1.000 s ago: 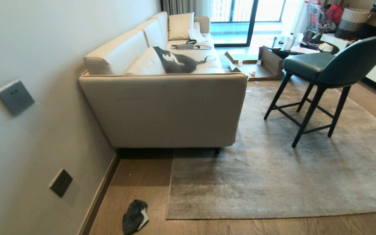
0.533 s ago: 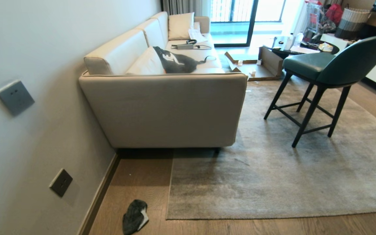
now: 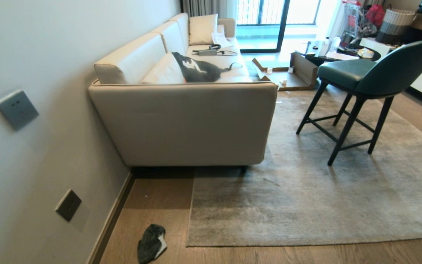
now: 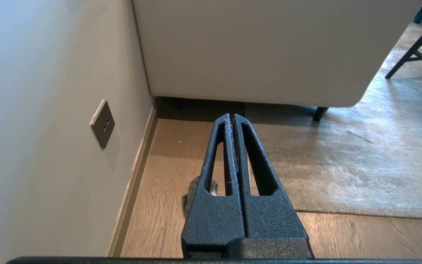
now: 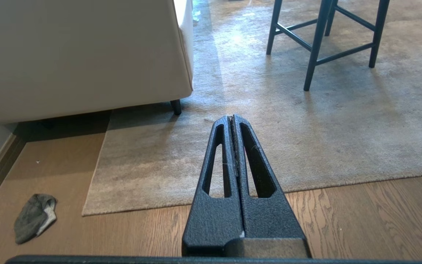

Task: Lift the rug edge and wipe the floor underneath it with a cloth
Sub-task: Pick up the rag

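Though running out of frame on the left, plainly a pale wall (image 3: 50, 55) with two grey socket plates, one high (image 3: 16, 109) and one low (image 3: 68, 204). Below, dark baseboard (image 3: 110, 220) along the floor (image 3: 152, 205).

Next, the cloth (image 3: 151, 244): crumpled, dark grey with a white patch showing, flat on the floor near the baseboard, its lowest part clipped by the head view's border. Apart from the rug edge (image 3: 190, 216), with bare planks between. In the left wrist view, mostly hidden behind the left jaws; only a grey sliver to make out.

Left jaws: pressed fully together, gripping nothing, poised over the floor strip between wall and rug.

Rug edge lying flat, corner down, far end lost in shadow under the cream sofa (image 3: 181, 124). On the sofa seat, a black bag (image 3: 198, 69) with white print, too small to read.

Right jaws: likewise closed tight and empty, poised over the rug's near border and the planks before it.

Furthest right, green chair (image 3: 365, 77) on dark legs, standing on the rug, backrest cropped by the frame.
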Robot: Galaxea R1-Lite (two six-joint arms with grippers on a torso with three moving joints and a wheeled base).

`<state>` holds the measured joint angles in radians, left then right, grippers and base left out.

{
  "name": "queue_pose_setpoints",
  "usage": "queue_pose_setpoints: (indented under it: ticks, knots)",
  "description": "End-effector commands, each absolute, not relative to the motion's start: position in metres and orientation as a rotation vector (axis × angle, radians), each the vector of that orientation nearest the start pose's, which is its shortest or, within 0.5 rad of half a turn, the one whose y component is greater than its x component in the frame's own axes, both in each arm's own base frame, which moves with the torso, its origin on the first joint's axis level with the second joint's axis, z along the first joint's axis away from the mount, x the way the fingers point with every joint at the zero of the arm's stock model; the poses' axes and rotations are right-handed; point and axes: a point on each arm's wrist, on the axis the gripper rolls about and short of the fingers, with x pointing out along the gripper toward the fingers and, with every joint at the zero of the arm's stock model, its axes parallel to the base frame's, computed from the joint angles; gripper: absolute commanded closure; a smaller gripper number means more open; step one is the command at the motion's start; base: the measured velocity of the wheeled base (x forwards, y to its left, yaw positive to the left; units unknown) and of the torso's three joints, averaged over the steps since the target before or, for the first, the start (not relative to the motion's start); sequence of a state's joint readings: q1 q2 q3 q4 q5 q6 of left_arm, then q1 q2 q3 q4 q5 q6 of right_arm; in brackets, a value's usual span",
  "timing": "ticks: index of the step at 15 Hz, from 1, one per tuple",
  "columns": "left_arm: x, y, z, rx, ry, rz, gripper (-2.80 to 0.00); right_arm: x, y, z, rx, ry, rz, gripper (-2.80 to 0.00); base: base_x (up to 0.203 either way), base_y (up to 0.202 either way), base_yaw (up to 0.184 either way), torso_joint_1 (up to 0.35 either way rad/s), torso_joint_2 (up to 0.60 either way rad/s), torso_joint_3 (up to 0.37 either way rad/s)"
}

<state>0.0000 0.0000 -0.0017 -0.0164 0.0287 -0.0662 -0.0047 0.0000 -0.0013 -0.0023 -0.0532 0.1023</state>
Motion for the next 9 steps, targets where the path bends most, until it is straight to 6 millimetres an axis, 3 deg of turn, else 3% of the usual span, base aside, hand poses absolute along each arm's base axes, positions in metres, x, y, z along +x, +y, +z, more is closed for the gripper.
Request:
queue_pose_setpoints:
  ticks: [1,9]
  knots:
    - [-0.0229,0.0007,0.0776,-0.066,-0.019,0.029,0.00,-0.0229,-0.0011,0.0759,0.103,-0.005,-0.058,0.00,0.000,0.000,0.000,0.000,0.00,0.000]
    - [-0.0229,0.0007,0.0776,-0.066,-0.019,0.027,0.00,-0.0230,-0.0011,0.0762,0.103,-0.008,-0.058,0.00,0.000,0.000,0.000,0.000,0.00,0.000]
